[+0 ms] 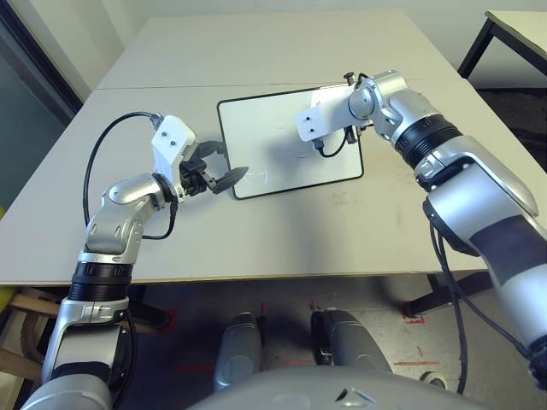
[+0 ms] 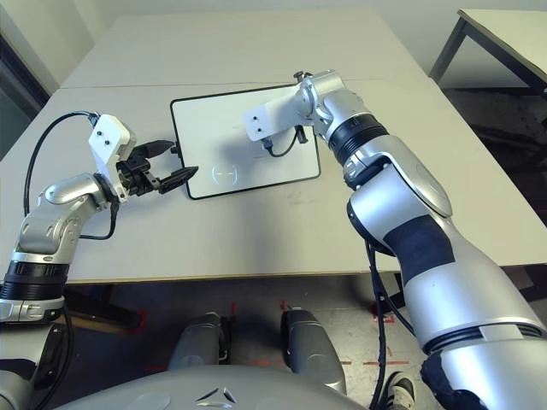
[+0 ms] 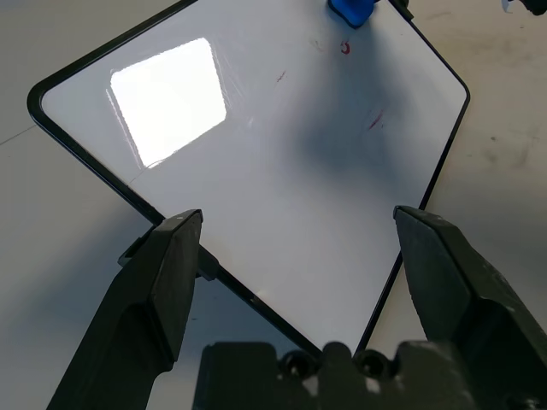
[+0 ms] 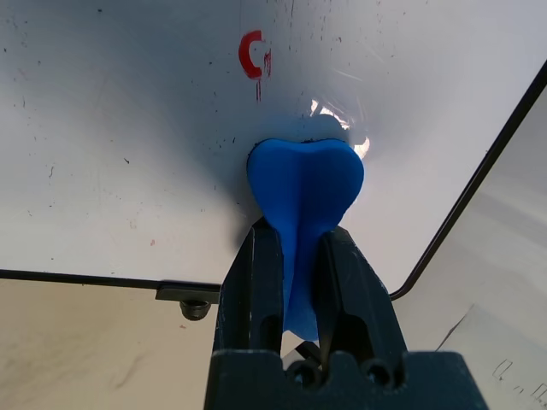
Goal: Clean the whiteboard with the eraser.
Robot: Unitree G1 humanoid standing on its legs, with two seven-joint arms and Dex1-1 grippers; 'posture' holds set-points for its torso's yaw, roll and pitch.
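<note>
The whiteboard (image 1: 273, 128) lies flat in the middle of the table, white with a thin black frame. Small red marks (image 3: 345, 47) remain on its surface. My right gripper (image 4: 299, 231) is shut on the blue eraser (image 4: 303, 184), whose end presses on the board near a red curl (image 4: 251, 55) and close to the board's right edge. In the left wrist view the eraser (image 3: 352, 8) shows at the board's far side. My left gripper (image 1: 232, 161) is open, its fingers straddling the board's near-left corner just above it, holding nothing.
The pale table (image 1: 282, 239) has free room in front of the board and on both sides. A seam runs across it behind the board. A black cable (image 1: 102, 145) loops off my left forearm. Another table (image 1: 521, 26) stands at the back right.
</note>
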